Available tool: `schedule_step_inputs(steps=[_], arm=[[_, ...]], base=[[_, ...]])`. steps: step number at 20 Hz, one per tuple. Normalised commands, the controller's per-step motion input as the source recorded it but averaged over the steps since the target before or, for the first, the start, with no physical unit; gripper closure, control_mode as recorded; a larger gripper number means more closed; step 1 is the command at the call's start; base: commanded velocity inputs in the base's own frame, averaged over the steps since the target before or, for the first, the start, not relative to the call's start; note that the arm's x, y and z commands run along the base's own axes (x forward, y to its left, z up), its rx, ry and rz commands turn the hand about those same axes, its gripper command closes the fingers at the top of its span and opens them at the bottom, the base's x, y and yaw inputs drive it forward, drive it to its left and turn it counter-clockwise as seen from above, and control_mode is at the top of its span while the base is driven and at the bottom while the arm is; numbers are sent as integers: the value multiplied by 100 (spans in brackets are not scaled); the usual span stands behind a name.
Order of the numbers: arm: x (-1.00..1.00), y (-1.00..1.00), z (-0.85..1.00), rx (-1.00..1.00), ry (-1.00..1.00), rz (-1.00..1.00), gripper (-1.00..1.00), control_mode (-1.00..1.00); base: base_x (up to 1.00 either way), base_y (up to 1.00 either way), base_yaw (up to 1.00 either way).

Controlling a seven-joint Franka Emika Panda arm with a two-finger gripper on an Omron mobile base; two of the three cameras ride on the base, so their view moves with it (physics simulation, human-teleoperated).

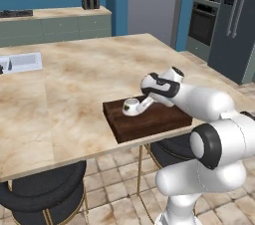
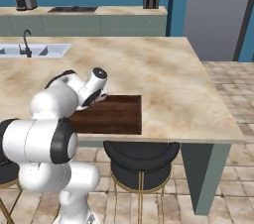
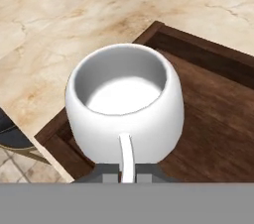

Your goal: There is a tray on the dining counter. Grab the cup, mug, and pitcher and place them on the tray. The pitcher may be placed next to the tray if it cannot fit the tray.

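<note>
Mug over tray
Pincer (image 3: pixel 128 174) clamped on mug (image 3: pixel 124 104) handle (thin grip point), held above tray (image 3: pixel 218 119) corner on desk (image 1: pixel 74 84).

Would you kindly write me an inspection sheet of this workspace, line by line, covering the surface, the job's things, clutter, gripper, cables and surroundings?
Surface: dining counter, beige marble pattern, with a steel sink at its far left.
Job's things: tray near the counter's front edge; mug upright over the tray's corner, handle toward the hand; it does not rest on the tray.
Clutter: nothing seen.
Gripper: gripper shut on the mug's handle.
Cables: nothing seen.
Surroundings: black stools under the counter, back counter with blue wall, wall oven.
</note>
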Motion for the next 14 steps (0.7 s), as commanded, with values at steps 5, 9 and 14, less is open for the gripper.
schedule_step_inputs(steps=[5, 9, 14], arm=[[12, 12, -31, 0, -2, 0, 100, -100], [17, 13, -30, 0, 0, 0, 100, -100], [16, 7, -14, 0, -3, 0, 100, -100]], base=[[0, 0, 0], [0, 0, 0], [0, 0, 0]])
